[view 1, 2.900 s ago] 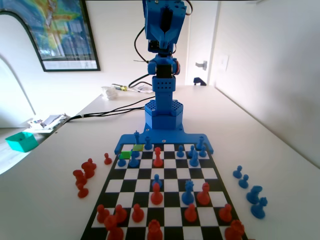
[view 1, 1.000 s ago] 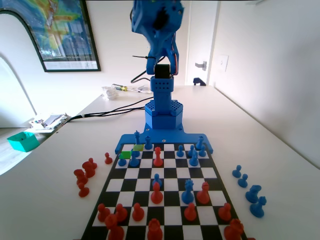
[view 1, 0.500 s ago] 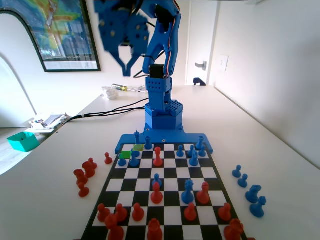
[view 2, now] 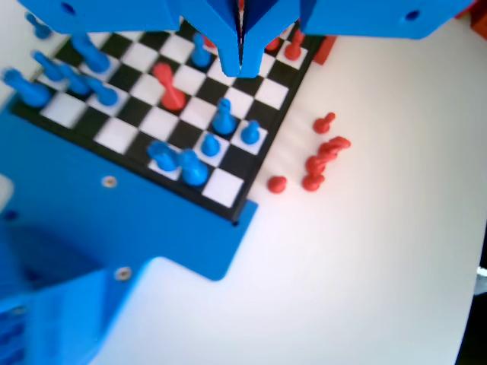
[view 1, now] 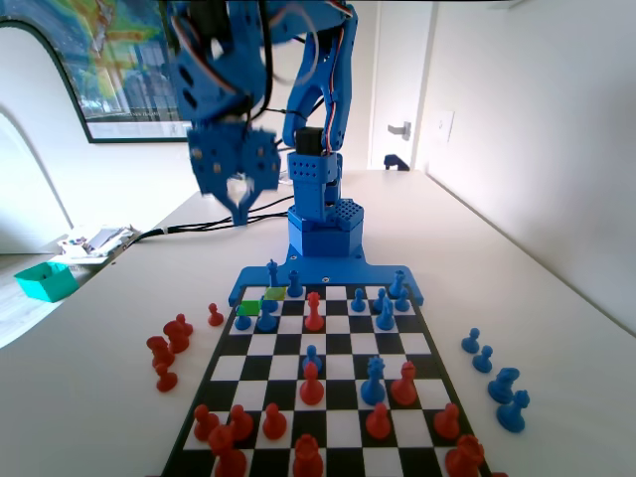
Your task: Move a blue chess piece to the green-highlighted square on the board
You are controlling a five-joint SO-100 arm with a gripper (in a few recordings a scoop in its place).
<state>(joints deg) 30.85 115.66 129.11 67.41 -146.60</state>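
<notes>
Board [view 1: 328, 397] is lying flat below; gripper [view 1: 238, 204] is hanging high over its far-left corner, jaws nearly closed and holding nothing, probably lining up. Blue piece [view 1: 272, 271] is standing just behind green square [view 1: 248, 308].

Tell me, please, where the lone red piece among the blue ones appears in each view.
Fixed view: the lone red piece stands near the board's far end, about centre.
Wrist view: the piece is upper left of centre.
Shared landmark: the red pieces lying off the board's side.
</notes>
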